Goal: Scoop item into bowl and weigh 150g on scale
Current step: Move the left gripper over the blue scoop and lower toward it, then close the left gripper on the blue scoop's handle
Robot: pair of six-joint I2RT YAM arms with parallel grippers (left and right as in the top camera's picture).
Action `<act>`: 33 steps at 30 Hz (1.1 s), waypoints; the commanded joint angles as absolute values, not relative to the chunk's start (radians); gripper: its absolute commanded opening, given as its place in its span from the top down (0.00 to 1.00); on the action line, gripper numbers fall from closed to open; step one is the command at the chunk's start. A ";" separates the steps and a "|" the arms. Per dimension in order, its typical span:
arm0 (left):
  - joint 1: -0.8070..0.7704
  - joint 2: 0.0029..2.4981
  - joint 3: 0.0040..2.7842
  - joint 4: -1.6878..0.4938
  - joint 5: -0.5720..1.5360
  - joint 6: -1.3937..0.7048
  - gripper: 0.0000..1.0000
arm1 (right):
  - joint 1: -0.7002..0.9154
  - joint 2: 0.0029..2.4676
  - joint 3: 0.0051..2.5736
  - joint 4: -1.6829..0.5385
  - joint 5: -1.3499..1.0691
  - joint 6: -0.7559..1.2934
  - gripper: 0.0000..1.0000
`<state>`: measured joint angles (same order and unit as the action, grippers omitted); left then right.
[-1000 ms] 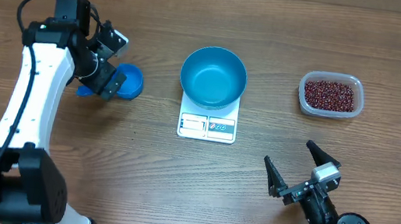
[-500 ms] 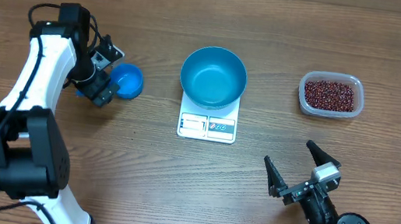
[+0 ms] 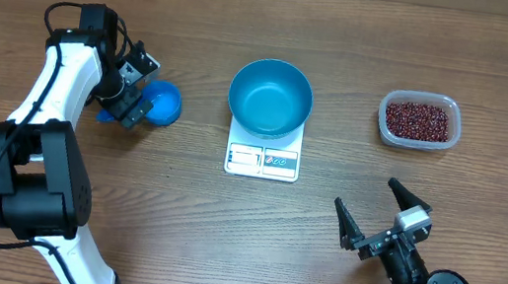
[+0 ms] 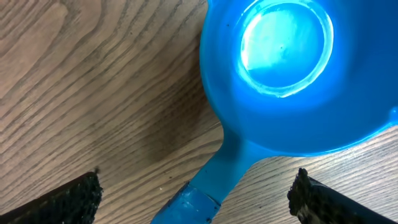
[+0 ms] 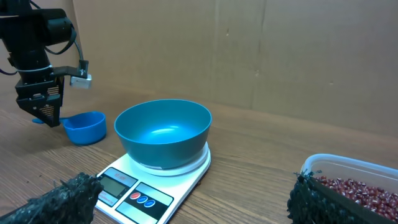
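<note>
The empty blue bowl [image 3: 270, 97] [image 5: 163, 130] stands on the white scale [image 3: 262, 161] [image 5: 140, 193] at mid-table. Dark red-brown beans [image 3: 420, 121] [image 5: 367, 186] fill a clear tub at the right. A small blue scoop [image 3: 162, 102] [image 4: 280, 68] [image 5: 84, 126] lies on the wood at the left. My left gripper [image 3: 126, 100] [image 4: 196, 198] hangs open over the scoop's handle [image 4: 205, 186], one finger on each side and neither touching it. Down at the near right, my right gripper [image 3: 375, 214] [image 5: 196, 199] stands open and empty, facing the scale.
The clear tub's rim [image 3: 383, 110] sits about a hand's width right of the scale. A cardboard wall [image 5: 249, 50] closes off the table's far side. Bare wood lies between the scoop and the scale.
The left arm's gripper has come down low over the scoop's handle. The right arm, bowl and tub have not moved.
</note>
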<state>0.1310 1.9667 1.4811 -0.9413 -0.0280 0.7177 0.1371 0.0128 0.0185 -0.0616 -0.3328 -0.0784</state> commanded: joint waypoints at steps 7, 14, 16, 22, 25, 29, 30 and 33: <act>0.130 1.985 1.500 -0.914 0.049 0.765 0.04 | 0.129 0.003 0.008 -0.056 -0.327 -0.075 0.00; 0.131 2.027 1.500 -0.911 0.071 0.771 0.12 | 0.129 0.003 0.008 -0.056 -0.327 -0.075 0.00; 0.131 2.040 1.500 -0.909 0.072 0.771 0.16 | 0.129 0.003 0.008 -0.056 -0.327 -0.075 0.00; 0.130 2.042 1.501 -0.909 0.072 0.767 0.24 | 0.129 0.003 0.008 -0.056 -0.326 -0.075 0.00; 0.130 2.042 1.513 -0.930 0.073 0.758 0.28 | 0.129 0.003 0.008 -0.056 -0.327 -0.075 0.00; 0.130 2.042 1.596 -0.995 0.085 0.747 0.30 | 0.129 0.003 0.008 -0.056 -0.327 -0.075 0.00; 0.130 2.042 1.619 -1.014 0.088 0.748 0.30 | 0.129 0.003 0.008 -0.056 -0.326 -0.075 0.00; 0.130 2.042 1.673 -1.055 0.087 0.748 0.29 | 0.129 0.003 0.008 -0.057 -0.327 -0.075 0.00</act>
